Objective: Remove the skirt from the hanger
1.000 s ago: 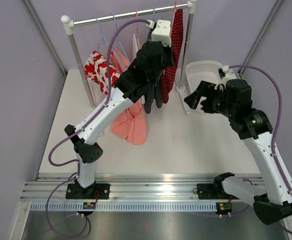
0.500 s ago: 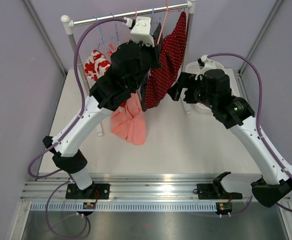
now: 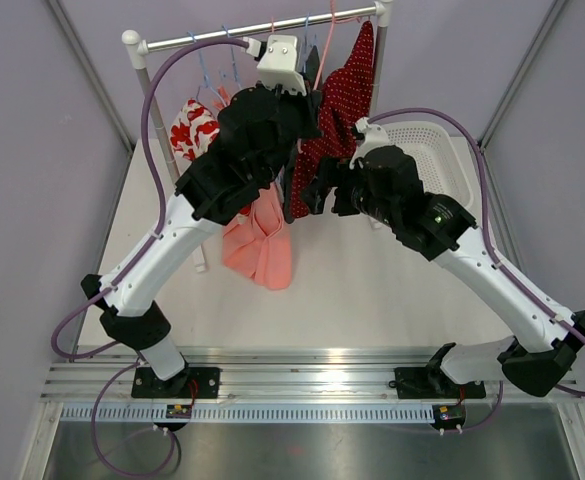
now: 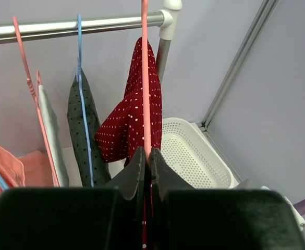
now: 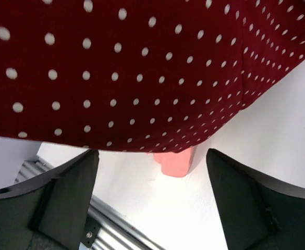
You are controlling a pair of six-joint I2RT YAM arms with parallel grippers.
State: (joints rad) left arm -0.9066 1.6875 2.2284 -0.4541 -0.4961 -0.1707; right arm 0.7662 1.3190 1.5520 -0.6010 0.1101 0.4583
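A dark red skirt with white dots (image 3: 340, 110) hangs from a pink hanger (image 4: 145, 78) at the right end of the rail (image 3: 222, 35). It shows in the left wrist view (image 4: 134, 122) and fills the top of the right wrist view (image 5: 142, 67). My left gripper (image 4: 146, 156) is shut on the pink hanger's stem, below the rail. My right gripper (image 5: 149, 161) is open, its fingers (image 5: 69, 192) spread just under the skirt's lower hem, not touching it. In the top view the right gripper (image 3: 322, 195) sits beside the skirt's lower part.
A white slotted basket (image 3: 437, 150) stands at the back right, also in the left wrist view (image 4: 194, 156). Blue hangers (image 4: 82, 94) carry a dark grey garment (image 4: 82, 130); a salmon garment (image 3: 262, 245) and a red-and-white floral one (image 3: 187, 135) hang to the left. Rack posts stand at both ends.
My left arm pulled the hanger and skirt leftward and outward from the post. My right arm swung left from the basket to just under the skirt's hem.
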